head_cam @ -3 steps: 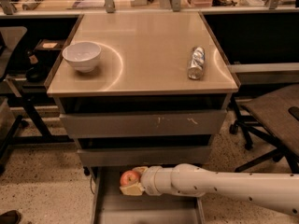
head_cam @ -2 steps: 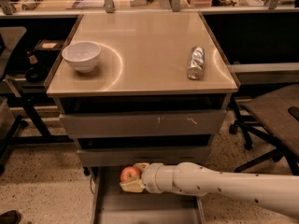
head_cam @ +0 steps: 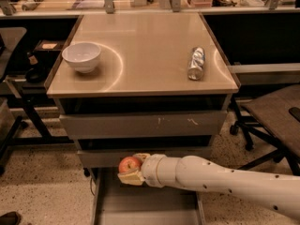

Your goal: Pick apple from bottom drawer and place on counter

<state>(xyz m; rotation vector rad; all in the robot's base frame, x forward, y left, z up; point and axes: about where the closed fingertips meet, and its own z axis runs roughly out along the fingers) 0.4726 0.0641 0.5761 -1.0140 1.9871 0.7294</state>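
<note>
Roughly halfway, with gripper [head_cam: 132,168] fingers [head_cam: 130,178] clamped on the apple [head_cam: 129,164] just above the open bottom drawer [head_cam: 145,205], near its inner end; remains to raise it well above that drawer onto the desk [head_cam: 150,46] and release.

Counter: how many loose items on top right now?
2 on the counter: a white bowl at its left side, a silver can lying at the right. The apple isn't there; the gripper holds it over the open bottom drawer. Nothing looks hidden.
</note>
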